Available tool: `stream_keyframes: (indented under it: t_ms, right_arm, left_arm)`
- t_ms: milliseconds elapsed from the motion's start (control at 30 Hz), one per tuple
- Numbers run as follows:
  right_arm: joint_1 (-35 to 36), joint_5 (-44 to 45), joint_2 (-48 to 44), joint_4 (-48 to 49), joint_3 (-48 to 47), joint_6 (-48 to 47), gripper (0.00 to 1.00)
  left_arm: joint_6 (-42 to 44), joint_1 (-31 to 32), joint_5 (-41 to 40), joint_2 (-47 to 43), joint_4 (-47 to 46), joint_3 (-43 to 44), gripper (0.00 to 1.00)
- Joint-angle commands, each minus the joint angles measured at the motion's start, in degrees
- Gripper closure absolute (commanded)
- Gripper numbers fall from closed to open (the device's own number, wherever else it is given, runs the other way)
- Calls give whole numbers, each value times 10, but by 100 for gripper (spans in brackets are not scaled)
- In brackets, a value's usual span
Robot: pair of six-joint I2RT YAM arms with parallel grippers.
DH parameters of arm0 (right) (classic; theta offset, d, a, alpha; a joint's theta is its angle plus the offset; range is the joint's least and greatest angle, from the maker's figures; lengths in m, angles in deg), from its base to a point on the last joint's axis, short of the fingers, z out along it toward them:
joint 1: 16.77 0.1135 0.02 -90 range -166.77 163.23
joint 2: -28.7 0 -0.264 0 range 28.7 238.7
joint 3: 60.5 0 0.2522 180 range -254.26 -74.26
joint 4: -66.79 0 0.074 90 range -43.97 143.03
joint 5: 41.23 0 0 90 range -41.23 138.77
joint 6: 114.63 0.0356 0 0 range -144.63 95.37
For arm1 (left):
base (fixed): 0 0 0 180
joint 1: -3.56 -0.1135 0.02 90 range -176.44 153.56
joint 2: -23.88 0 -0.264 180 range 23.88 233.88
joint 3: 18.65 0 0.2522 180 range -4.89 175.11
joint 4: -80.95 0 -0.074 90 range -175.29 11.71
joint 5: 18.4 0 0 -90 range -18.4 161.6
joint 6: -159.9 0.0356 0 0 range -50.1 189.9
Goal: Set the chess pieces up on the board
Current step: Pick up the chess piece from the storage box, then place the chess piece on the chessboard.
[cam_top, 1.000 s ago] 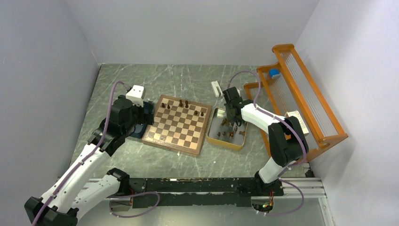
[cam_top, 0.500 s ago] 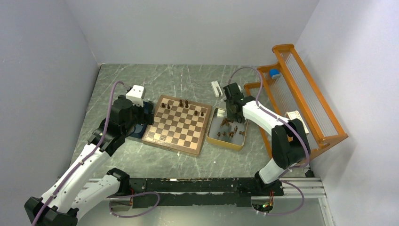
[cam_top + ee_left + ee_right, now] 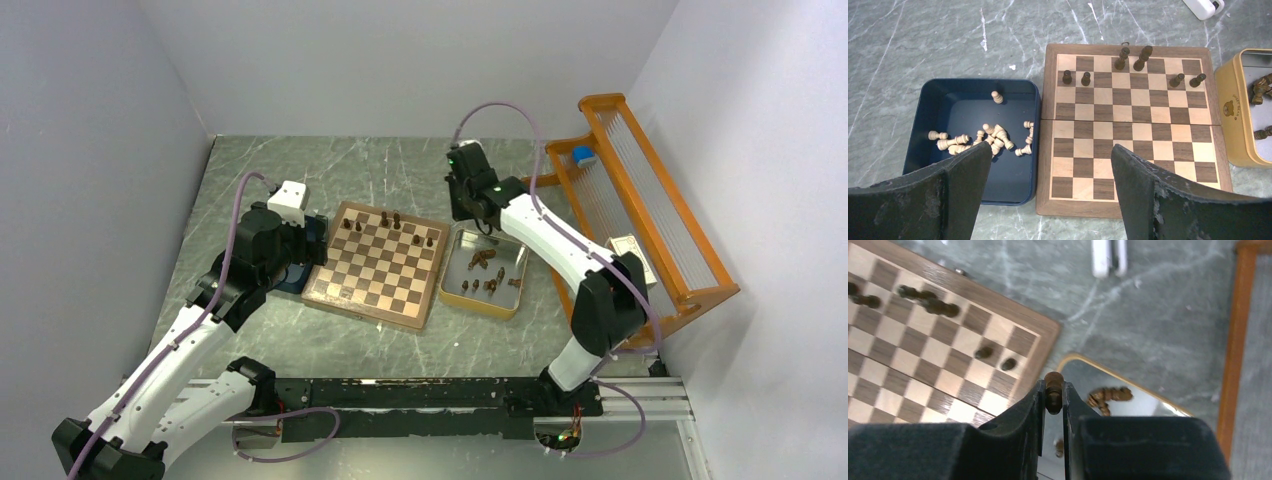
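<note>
Chess piece, a dark one, sits pinched in my right gripper; my left gripper stands wide.

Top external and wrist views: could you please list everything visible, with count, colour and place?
Table: one, grey marbled, under everything.
Board: one, tan and brown chequered, centre.
Pieces on board: six, dark brown, two far rows.
Yellow tray: one, yellow-rimmed, right of board.
Loose pieces: several, dark brown, in yellow tray.
Held piece: one, dark brown, pinched above yellow tray.
Blue tray: one, dark blue, left of board.
Light pieces: a heap, cream, in blue tray.
White object: one, white, beyond board.
Rack: one, orange, right edge.
Blue item: one, on rack.
Left gripper: black, open, above blue tray and board.
Right gripper: black, shut on held piece.
</note>
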Motion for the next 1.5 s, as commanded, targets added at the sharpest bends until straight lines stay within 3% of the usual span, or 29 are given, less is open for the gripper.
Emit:
stream_keyframes:
  t_ms: [0, 533, 1467]
  right_arm:
    - [30, -2, 53, 9, -55, -2, 90]
    - [89, -12, 232, -5, -218, 2, 89]
    - [99, -8, 335, -19, -272, 11, 87]
  left_arm:
    - [6, 2, 6, -1, -23, 0, 7]
    - [6, 2, 0, -10, -22, 0, 7]
    - [7, 2, -2, -9, -24, 0, 7]
